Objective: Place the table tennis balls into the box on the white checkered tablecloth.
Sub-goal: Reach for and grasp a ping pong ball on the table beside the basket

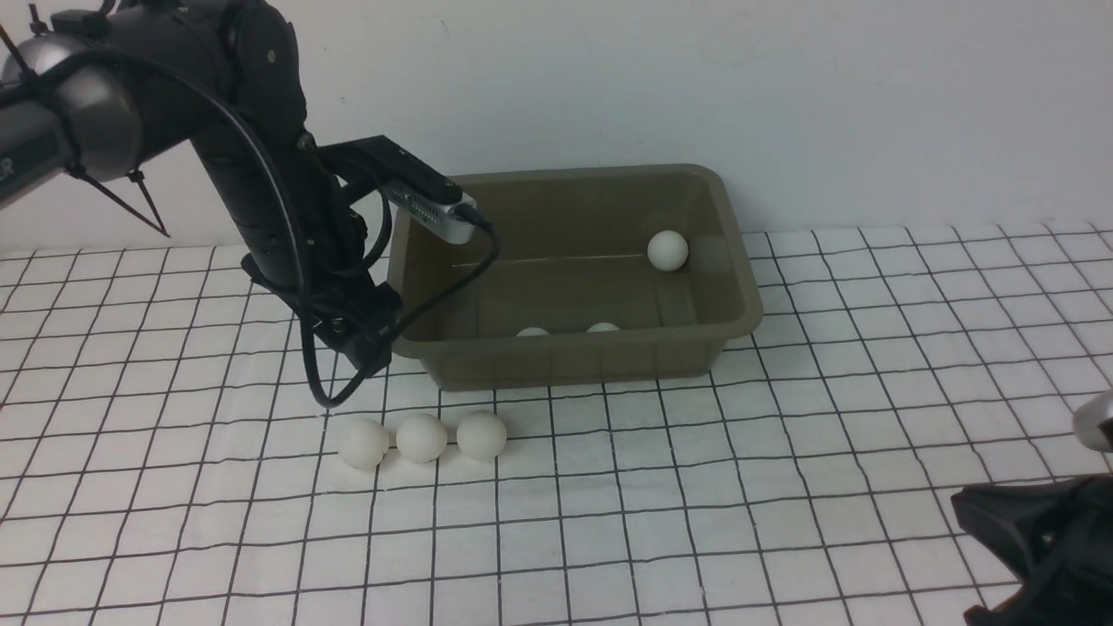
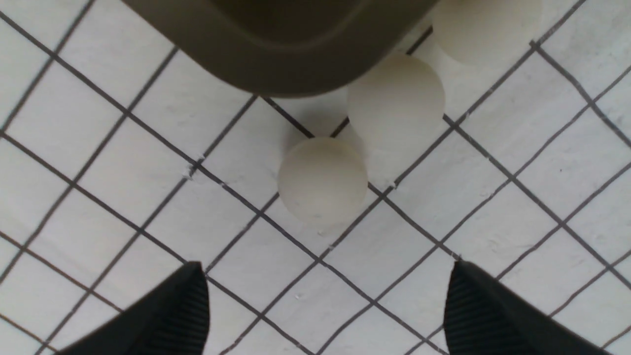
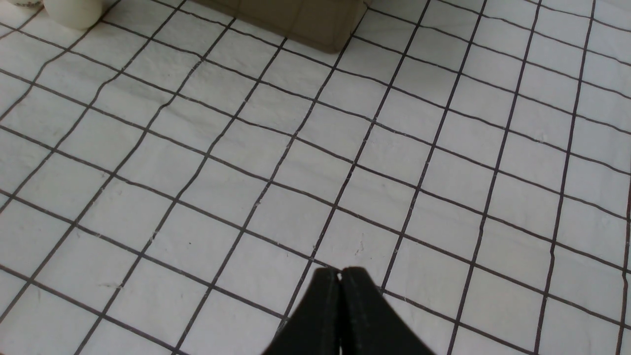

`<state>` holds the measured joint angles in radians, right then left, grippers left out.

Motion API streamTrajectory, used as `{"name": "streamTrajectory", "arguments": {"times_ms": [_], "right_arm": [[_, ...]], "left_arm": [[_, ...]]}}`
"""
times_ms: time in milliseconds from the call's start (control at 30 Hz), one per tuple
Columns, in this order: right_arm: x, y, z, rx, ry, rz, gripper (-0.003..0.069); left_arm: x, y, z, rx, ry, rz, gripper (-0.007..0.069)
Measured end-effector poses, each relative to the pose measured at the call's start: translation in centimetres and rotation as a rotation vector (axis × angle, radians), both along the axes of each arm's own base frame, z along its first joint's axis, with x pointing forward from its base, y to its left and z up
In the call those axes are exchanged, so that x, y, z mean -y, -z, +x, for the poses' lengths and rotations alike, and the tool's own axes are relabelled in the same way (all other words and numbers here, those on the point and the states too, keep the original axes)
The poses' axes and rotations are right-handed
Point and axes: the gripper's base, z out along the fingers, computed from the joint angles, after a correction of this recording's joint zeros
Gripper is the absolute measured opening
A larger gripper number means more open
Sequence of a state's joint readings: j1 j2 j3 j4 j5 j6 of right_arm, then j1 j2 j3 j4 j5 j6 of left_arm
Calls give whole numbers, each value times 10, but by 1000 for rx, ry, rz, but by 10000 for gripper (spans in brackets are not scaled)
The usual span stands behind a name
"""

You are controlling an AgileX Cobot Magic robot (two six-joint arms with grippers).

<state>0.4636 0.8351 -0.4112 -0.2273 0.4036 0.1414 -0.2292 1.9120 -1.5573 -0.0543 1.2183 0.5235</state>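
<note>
The olive-brown box [image 1: 574, 365] stands on the white checkered tablecloth [image 1: 696, 487]. Inside it one table tennis ball [image 1: 668, 250] lies by the far right wall, and two more [image 1: 532, 331] [image 1: 603, 327] peek over the front wall. Three balls [image 1: 363, 443] [image 1: 422, 436] [image 1: 481, 435] lie in a row on the cloth in front of the box's left corner. My left gripper [image 2: 326, 264] hangs open and empty above the cloth beside that corner [image 2: 276, 44], short of the nearest ball [image 2: 323, 180]. My right gripper [image 3: 340, 272] is shut and empty, low at the front right.
The box's near right corner [image 3: 305, 19] and one loose ball [image 3: 74, 10] show far ahead in the right wrist view. A white wall rises just behind the box. The left arm's cable [image 1: 317, 382] loops down near the box's left corner.
</note>
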Motion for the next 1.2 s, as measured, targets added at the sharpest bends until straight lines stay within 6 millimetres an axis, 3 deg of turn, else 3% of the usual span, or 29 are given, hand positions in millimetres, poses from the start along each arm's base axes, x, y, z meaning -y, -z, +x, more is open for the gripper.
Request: {"name": "streamTrajectory", "arguments": {"times_ms": [800,1200], "right_arm": [[0,0,0,0,0,0,-18],[0,0,0,0,0,0,-18]], "left_arm": [[-4,8,0,-10,5,-27,573],[-18,27,9,-62,-57,-87,573]]}}
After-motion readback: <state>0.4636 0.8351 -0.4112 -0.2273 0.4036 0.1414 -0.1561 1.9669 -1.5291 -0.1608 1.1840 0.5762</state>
